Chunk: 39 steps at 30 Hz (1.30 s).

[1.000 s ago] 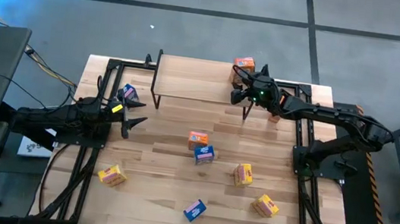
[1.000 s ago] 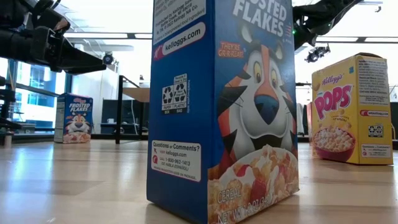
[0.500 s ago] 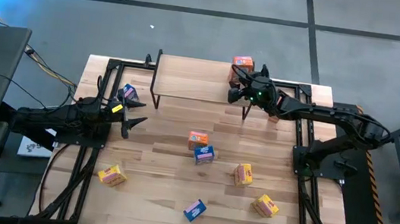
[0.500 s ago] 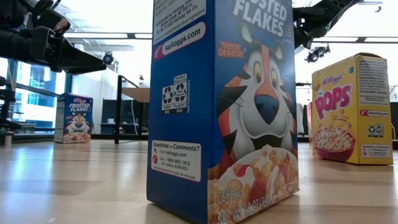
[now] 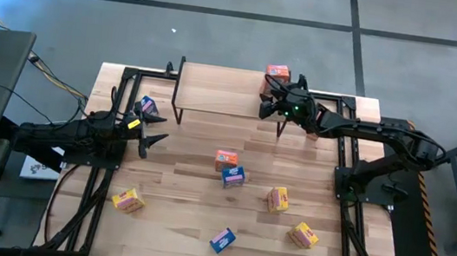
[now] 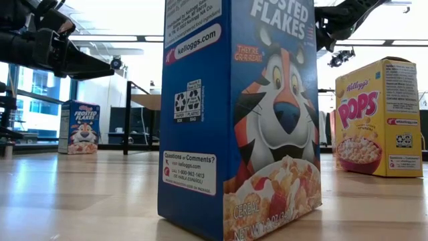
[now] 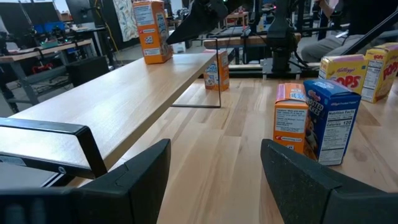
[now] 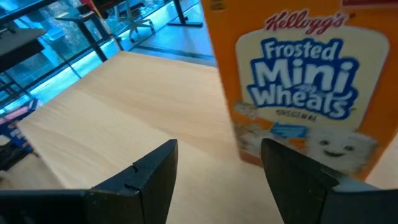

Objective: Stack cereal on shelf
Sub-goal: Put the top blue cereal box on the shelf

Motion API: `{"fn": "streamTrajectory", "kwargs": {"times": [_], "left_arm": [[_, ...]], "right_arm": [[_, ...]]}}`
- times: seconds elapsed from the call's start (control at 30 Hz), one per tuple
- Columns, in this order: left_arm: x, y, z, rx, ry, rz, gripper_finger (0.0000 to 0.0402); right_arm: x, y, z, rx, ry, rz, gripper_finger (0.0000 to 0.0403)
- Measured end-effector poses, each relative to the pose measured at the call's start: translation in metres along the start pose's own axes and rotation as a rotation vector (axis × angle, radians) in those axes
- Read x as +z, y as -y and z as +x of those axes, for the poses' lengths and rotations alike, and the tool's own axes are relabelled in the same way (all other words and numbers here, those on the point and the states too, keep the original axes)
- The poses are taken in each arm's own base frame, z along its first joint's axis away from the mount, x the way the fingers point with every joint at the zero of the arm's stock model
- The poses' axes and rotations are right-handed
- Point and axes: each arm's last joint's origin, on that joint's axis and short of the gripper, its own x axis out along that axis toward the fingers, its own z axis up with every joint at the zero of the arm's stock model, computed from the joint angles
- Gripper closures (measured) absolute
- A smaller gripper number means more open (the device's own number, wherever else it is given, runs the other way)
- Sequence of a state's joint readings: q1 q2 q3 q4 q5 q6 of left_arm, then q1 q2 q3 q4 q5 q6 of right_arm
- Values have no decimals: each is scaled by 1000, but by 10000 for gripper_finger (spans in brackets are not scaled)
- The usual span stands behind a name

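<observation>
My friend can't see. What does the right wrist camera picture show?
An orange Frosted Mini Wheats box stands upright on the pale wooden shelf. The right gripper is just in front of it with its dark fingers open, holding nothing.

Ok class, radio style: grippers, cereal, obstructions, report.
Right gripper open over shelf, beside orange box standing there. Left gripper open, waiting table-left. Nothing in the way.

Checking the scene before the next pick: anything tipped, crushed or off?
Nothing stands out. One orange box stands upright on the shelf at its far right corner, the right hand open just beside it. The other boxes sit scattered on the table, none visibly crushed. The left hand waits open at the left.
</observation>
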State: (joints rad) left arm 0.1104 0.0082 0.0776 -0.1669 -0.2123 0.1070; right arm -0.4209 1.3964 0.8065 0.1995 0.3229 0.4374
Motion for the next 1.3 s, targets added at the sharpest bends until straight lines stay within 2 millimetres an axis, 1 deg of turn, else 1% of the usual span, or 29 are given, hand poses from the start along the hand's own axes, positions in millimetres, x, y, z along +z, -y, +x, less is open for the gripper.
{"fn": "streamTrajectory", "kwargs": {"times": [0.23,0.43,0.57,0.67,0.8,0.93,1.1,1.3], "left_arm": [[0,0,0,0,0,0,161],[0,0,0,0,0,0,161],[0,0,0,0,0,0,161],[0,0,0,0,0,0,161],[0,0,0,0,0,0,161],[0,0,0,0,0,1,161],[0,0,0,0,0,0,161],[0,0,0,0,0,0,161]], "right_arm": [[9,-4,0,-14,9,-11,179],[10,-6,-1,6,-12,-20,179],[10,-8,-1,76,-42,-27,179],[13,-10,-6,155,-57,-36,179],[21,-13,-18,258,-52,-52,179],[29,-15,-34,340,-46,-86,179],[36,-17,-57,370,-30,-150,179],[39,-20,-80,407,-32,-221,179]]}}
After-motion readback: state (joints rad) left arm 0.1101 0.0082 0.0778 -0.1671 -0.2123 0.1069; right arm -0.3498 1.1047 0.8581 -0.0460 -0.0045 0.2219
